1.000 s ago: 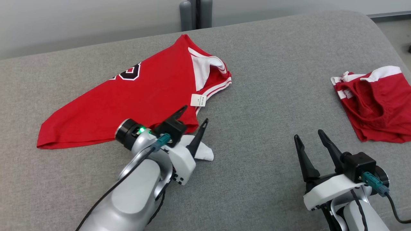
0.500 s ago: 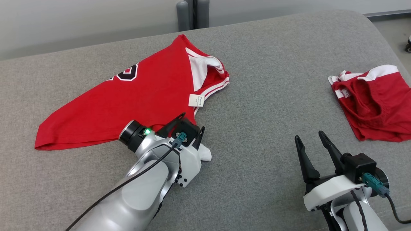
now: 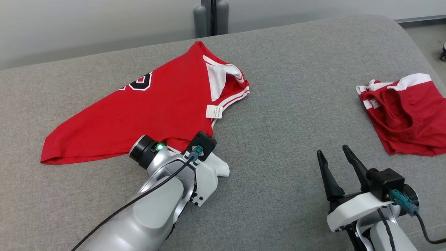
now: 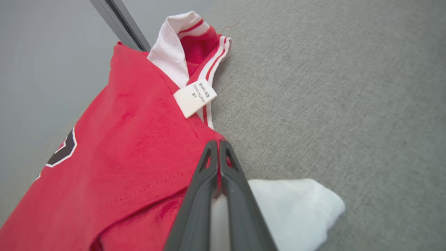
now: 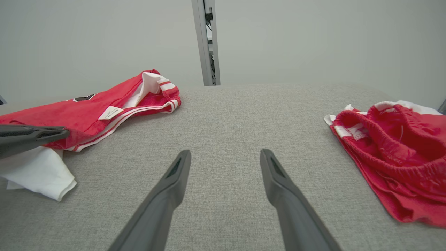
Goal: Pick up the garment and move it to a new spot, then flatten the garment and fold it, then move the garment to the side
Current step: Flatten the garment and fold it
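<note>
A grey table (image 3: 296, 87) with a padded, coarse woven cover carries everything, its far corner rounded off beyond the shirt. The shirt (image 3: 139, 111), the thing to be moved, lies on the left half of it as a rough flat triangle of soft red knit. One point reaches away to the left and part of a black, white-edged number shows near its far edge. White and red striped trim bunches at its right corner, where the cloth is turned back on itself. It is neither spread square nor folded, so I judge the task to be at its first step, the pick-up.

Well to the right of the shirt sits a crumpled heap of red shorts (image 3: 407, 118) with a puckered elastic waistband and white edging, untouched.

At the shirt's near edge the left gripper (image 4: 218, 143) comes in low, its two dark tapered fingers pressed together with a fold of red hem nipped between the tips. A grip on the edge makes sense, since the cloth should trail freely when lifted. The right gripper (image 3: 331, 150) waits well clear of the shirt, near and to the right, jaws spread wide over bare table with nothing between them. It looks ready to take a second corner.

Just beside the pinch, a smooth white flap (image 3: 220, 168) pokes out from under the shirt's hem. A small white label (image 3: 213, 111) lies on the red cloth a little beyond the pinch.
</note>
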Robot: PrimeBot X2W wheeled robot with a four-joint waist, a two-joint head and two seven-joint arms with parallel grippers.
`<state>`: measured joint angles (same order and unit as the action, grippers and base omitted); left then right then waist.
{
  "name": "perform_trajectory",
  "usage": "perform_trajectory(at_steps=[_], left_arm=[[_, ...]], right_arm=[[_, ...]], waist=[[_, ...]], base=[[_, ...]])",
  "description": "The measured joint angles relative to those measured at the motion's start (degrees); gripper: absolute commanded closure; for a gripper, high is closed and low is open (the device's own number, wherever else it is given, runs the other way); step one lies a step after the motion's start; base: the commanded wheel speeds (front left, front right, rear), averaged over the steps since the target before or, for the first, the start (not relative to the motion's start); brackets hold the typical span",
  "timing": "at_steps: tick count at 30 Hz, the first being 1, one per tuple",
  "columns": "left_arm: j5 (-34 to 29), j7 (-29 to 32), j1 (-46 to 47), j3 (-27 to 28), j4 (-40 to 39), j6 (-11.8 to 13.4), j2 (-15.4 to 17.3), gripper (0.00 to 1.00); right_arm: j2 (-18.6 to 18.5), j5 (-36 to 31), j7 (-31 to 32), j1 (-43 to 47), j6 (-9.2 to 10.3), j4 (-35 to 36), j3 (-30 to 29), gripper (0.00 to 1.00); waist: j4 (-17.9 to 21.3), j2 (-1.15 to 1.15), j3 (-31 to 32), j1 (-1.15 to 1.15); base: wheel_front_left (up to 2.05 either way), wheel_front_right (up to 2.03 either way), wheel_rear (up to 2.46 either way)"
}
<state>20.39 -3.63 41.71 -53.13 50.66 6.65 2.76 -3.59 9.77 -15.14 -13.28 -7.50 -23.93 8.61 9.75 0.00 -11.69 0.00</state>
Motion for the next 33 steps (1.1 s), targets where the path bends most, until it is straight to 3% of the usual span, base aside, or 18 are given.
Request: perform_trajectory(at_steps=[8,14,20,26,33], left_arm=[[2.63,-3.75,1.71,-0.07,-0.12,0.51,-0.01,1.0],[4.04,-8.26,7.58,3.36,-1.8,1.24,1.11,1.0],[3.54,-10.03,14.35,6.88,-5.48,2.44,8.8,1.0],[3.25,-10.54,15.05,9.29,-9.12,3.09,18.15,1.0],[4.66,-10.4,5.1,10.31,-15.14,4.97,25.22,1.0]], right_arm=[[-0.18,0.26,0.0,0.29,0.0,-0.27,-0.74,0.0],[-0.15,0.38,0.0,1.05,0.01,-0.59,-1.4,0.0],[0.12,0.41,0.0,2.18,0.0,-0.65,-1.49,0.0],[0.31,0.68,0.0,3.15,0.0,-0.89,-2.0,0.0],[0.38,0.51,0.0,4.52,0.01,-1.03,-2.72,0.0]], waist=[[0.08,0.0,0.5,0.0],[-1.49,0.0,2.16,0.0],[-4.13,0.0,4.27,0.0],[-6.78,0.0,6.26,0.0],[-9.75,0.0,7.6,0.0]], base=[[0.0,0.0,0.0],[0.0,0.0,0.0],[0.0,0.0,0.0],[0.0,0.0,0.0],[0.0,0.0,0.0]])
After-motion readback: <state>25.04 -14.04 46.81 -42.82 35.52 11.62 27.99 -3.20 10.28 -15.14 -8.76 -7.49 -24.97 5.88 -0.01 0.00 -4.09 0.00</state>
